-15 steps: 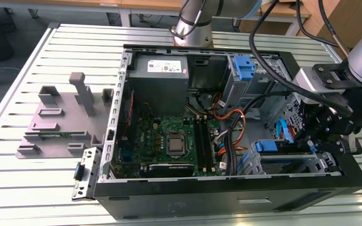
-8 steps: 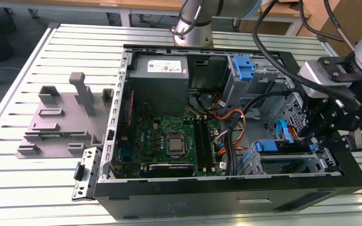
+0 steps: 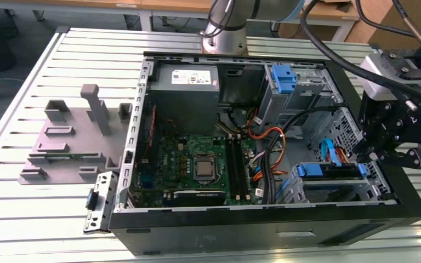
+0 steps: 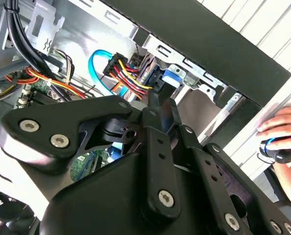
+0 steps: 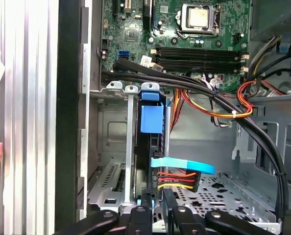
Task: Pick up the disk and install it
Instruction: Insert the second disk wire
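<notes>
Black gripper (image 5: 155,203) fingers are squeezing together beside the disk (image 5: 153,147), which is sitting in its slot. Under the computer case (image 3: 269,233), a slatted metal table (image 3: 20,219) is lying flat.

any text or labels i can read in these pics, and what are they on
None can be quoted; all print is too small or blurred.
Power supply: white sticker, print too small to read.
Motherboard: tiny white markings, unreadable.
Processor: faint marks on its lid, unreadable.
Disk, standing in the drive cage: plain blue tab, no text.
Gripper: no lettering.
</notes>
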You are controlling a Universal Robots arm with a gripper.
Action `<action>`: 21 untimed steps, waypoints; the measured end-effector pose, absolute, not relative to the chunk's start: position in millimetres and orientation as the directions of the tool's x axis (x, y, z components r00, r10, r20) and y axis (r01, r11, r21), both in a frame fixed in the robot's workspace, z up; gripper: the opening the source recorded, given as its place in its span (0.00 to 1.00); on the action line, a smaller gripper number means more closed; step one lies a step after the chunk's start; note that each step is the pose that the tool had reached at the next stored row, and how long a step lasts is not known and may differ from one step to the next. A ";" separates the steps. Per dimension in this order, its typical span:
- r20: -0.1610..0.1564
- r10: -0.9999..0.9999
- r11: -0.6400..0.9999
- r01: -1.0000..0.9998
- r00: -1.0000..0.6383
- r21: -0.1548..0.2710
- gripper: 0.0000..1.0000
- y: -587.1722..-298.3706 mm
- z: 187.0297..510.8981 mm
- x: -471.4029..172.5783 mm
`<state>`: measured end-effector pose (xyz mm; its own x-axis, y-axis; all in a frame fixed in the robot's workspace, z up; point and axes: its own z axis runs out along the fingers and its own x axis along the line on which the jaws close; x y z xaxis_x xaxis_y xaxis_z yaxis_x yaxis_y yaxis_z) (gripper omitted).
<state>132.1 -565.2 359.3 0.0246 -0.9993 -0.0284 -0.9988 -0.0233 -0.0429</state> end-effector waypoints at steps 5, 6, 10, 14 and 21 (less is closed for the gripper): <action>-0.028 -0.999 -0.023 -0.999 0.024 -0.044 0.24 -565.2 359.3 129.7; -0.028 -0.999 -0.023 -0.999 0.025 -0.044 0.24 -565.1 359.3 128.5; -0.028 -0.999 -0.023 -0.999 0.025 -0.045 0.24 -565.2 359.7 127.6; -0.028 -0.999 -0.023 -0.999 0.025 -0.045 0.24 -565.2 366.9 127.6; -0.028 -0.999 -0.023 -0.999 0.025 -0.045 0.24 -565.2 369.5 127.6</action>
<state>127.6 -565.2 369.5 0.0246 -0.9993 -0.0282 -0.9987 -0.0233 -0.0446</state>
